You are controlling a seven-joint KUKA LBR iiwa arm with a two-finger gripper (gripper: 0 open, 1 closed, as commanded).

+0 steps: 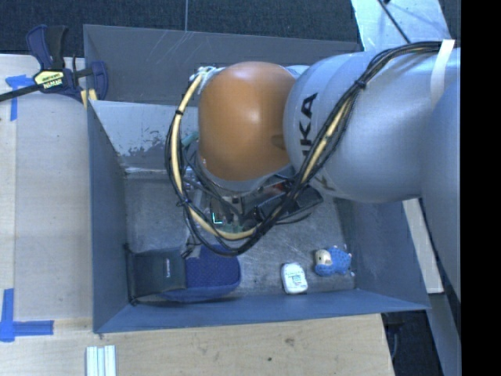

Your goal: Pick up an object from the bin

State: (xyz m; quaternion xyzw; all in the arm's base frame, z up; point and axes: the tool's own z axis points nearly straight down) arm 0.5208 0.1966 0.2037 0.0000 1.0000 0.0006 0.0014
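Reaches in from the right over the grey metal bin, with the orange domed wrist cover and looped cables sitting above the end effector, low over the floor left of centre. Cannot tell whether spread or pressed together, hidden as it is beneath cover and cables. Nearest to it, by the front wall: a blue rounded soft pouch, touching a black flat rectangular case in the front-left corner. Well apart to the right: a small white oval object just beside a small blue toy figure.

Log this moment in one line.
arm: over bin middle | nearest: blue pad, black pouch | right: white piece, blue toy
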